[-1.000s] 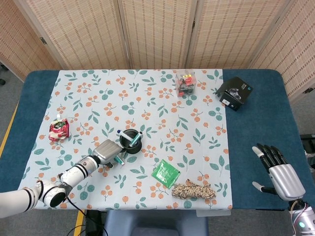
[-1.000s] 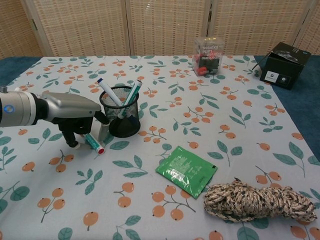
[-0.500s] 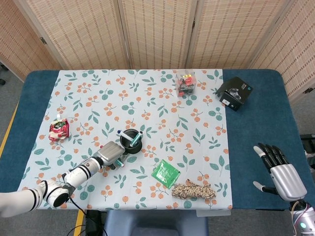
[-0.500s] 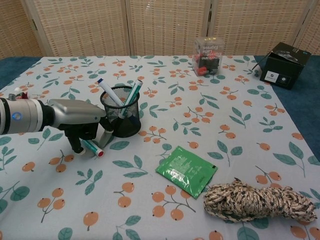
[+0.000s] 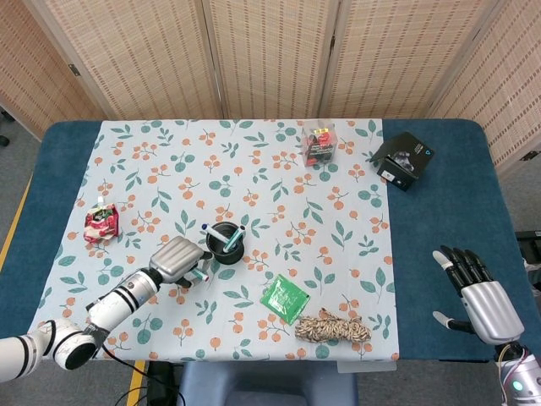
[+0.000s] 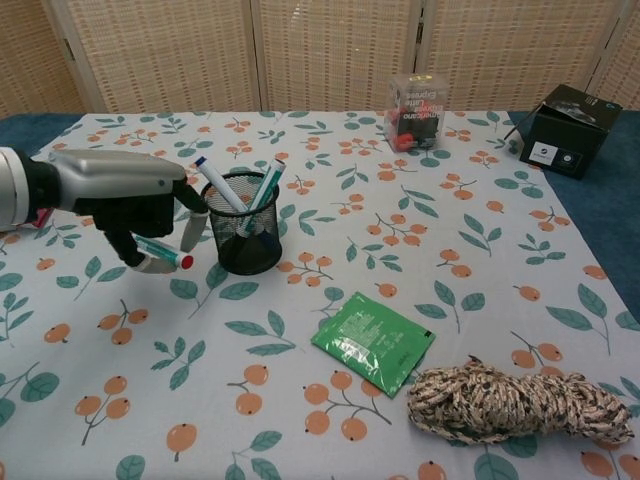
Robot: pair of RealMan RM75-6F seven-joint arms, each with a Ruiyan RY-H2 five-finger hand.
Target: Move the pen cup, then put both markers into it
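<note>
Two markers [image 6: 240, 193] stand tilted in the black mesh cup [image 6: 244, 238], their caps leaning out over the rim toward 12 o'clock. The cup sits on the floral cloth [image 5: 254, 194] a little left of the table's middle. Just at its 9 o'clock, the left robot hand [image 6: 135, 205] grips a third marker [image 6: 160, 252] (teal body, red tip), held lifted off the cloth and lying roughly level, tip pointing right and to the front, past the cup's near side. In the head view that hand [image 5: 180, 260] sits touching or nearly touching the cup [image 5: 226, 242]; I cannot tell which.

The right robot hand [image 5: 473, 292] rests well apart at the table's 4 o'clock edge, over the blue table [image 5: 448, 220], fingers spread and holding nothing.

Around the cup: a green packet [image 6: 373, 341] at its 5 o'clock, a rope bundle [image 6: 515, 403] further that way, a clear box [image 6: 416, 110] toward 1 o'clock, a black box [image 6: 571, 130] at the far right, and a red pouch [image 5: 101, 223] at 9 o'clock.
</note>
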